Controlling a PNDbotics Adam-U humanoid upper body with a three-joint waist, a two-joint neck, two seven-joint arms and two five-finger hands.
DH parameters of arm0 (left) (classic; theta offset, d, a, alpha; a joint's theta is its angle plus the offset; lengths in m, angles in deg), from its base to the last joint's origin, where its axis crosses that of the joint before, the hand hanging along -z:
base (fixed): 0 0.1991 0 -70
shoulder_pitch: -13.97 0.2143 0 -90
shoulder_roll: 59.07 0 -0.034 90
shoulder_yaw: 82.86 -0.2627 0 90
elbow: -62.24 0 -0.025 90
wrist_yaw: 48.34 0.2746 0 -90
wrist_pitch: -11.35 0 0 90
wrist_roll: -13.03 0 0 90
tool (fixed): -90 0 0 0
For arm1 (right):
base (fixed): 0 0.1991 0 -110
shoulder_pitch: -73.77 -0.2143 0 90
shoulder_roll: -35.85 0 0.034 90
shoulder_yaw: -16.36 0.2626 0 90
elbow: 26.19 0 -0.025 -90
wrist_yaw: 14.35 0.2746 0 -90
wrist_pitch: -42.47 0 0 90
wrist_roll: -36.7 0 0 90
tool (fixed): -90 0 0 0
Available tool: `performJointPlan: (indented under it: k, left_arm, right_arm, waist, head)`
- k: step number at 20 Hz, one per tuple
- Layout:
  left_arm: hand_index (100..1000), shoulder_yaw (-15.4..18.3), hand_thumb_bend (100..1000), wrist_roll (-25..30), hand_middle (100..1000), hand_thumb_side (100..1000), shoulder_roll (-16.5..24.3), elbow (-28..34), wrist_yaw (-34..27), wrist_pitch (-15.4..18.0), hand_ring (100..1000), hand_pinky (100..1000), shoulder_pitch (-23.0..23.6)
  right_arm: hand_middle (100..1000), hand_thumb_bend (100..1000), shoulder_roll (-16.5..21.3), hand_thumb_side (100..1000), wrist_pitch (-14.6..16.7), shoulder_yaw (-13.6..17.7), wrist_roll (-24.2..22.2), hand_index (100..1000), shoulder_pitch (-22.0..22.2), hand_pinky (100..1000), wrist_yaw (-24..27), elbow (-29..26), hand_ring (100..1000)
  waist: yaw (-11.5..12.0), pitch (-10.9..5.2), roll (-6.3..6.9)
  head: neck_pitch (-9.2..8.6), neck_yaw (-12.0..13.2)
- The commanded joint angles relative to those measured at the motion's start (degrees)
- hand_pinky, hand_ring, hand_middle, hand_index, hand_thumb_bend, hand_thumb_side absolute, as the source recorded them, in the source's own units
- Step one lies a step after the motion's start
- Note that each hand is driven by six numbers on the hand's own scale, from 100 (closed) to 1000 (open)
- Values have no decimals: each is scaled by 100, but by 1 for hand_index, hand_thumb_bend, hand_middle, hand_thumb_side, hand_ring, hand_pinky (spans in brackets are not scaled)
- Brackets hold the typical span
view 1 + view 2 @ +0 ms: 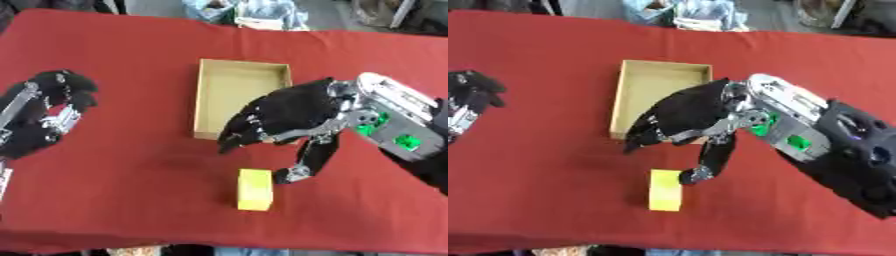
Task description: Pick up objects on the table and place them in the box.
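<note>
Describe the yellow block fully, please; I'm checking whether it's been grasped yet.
The yellow block is a small, plain, box-shaped piece, matte and evenly yellow, its material not clear. It lies flat on the red tablecloth, long side running away from the robot, near the table's front edge and apart from the open cardboard box behind it. The right hand hangs above it with fingers spread; the thumb tip is at its upper right corner, contact unclear. It is not lifted.

The right hand (293, 112) hangs open over the lower right corner of the box (236, 82), blocking entry there — the box's upper and left parts lie uncovered. The yellow block (255, 189) sits just below, thumb tip beside it. Bare red table (131, 165) spreads lower left; the left hand (48, 112) occupies the left edge.
</note>
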Motion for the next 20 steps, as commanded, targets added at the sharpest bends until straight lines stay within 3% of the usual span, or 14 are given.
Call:
performJointPlan:
  k: [1, 20]
  left_arm:
    - [692, 38, 193, 10, 646, 582, 65, 65, 12, 6, 609, 696, -73]
    - [692, 46, 185, 35, 646, 586, 50, 73, 13, -3, 609, 697, -72]
  right_arm:
    - [913, 357, 44, 172, 1157, 33, -1096, 963, -41, 870, -86, 1, 939]
    - [919, 354, -8, 174, 1325, -16, -977, 956, 217, 876, -271, 87, 953]
  waist:
    - [11, -81, 20]
    - [11, -60, -5]
  head:
    - [30, 5]
    - [30, -3]
